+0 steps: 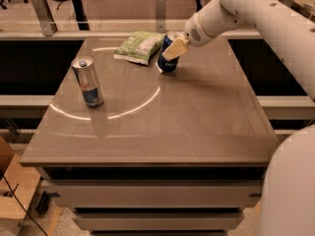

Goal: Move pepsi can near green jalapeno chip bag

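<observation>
The dark-blue pepsi can (166, 63), in my opening pincer (173, 49), is just beside the crinkled green jalapeno chip bag (140, 45), near the far edge of the brown tabletop (197, 127).
</observation>
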Controlling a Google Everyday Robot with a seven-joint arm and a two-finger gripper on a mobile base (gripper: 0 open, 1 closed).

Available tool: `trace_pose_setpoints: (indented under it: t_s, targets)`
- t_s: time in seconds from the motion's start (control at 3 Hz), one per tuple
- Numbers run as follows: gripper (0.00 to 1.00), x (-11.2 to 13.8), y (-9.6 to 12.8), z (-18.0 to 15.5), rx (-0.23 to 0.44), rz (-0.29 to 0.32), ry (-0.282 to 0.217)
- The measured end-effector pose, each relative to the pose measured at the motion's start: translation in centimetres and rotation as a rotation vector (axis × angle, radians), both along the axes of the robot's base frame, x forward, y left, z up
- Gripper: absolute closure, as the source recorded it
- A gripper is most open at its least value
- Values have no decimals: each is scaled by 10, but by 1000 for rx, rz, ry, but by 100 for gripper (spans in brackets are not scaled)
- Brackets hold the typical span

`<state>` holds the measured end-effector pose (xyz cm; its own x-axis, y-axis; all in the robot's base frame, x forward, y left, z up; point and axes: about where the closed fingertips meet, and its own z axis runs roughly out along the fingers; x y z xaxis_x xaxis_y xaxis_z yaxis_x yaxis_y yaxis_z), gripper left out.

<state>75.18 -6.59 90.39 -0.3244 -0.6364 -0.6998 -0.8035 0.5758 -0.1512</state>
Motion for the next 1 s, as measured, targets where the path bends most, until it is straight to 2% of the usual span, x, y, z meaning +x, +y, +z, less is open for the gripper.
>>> trace_pose_setpoints:
  t_s: [0.33,1.0]
  targets:
    - [58,2,15,-6,27,25,13]
    - [12,2,31,-10,26,57,19]
